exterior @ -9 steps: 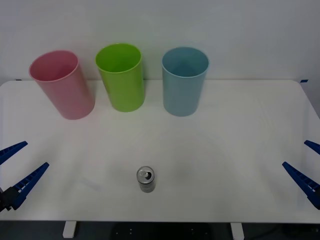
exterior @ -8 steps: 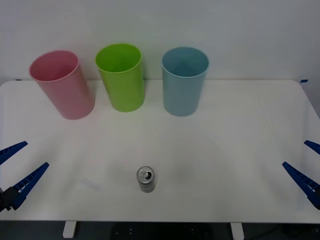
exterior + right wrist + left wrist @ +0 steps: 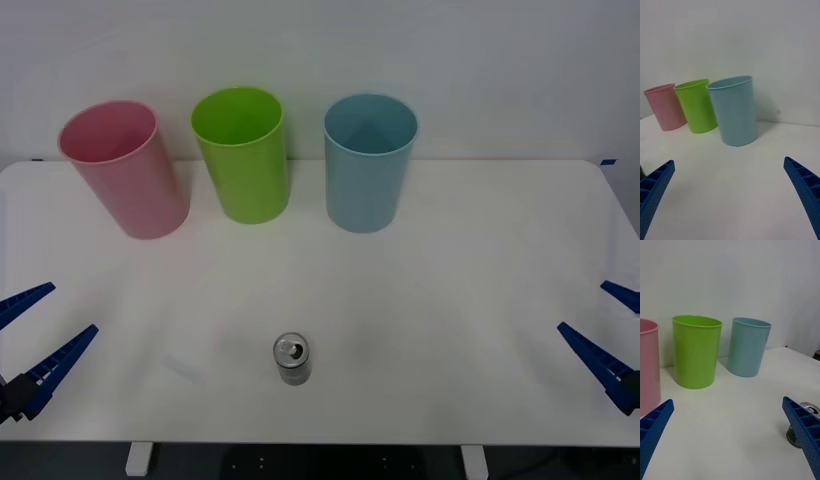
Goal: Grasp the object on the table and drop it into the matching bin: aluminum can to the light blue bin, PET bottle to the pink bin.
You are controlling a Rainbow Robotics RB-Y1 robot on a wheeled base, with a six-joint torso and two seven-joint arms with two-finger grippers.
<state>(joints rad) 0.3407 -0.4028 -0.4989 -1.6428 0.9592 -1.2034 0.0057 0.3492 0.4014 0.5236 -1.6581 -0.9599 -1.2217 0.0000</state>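
The aluminum can (image 3: 292,359) is standing upright near the bench's (image 3: 480,260) front edge, well apart from the light blue bin (image 3: 369,163). Both the left pincer (image 3: 30,343) and right pincer (image 3: 603,338) are waiting wide apart; no finger is touching the light can.

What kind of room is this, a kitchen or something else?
Probably a test lab, not a kitchen: a bare white rectangular table against a blank wall, three tall plastic bins and one small silver drink can, with blue ribbed robot fingers nearby.
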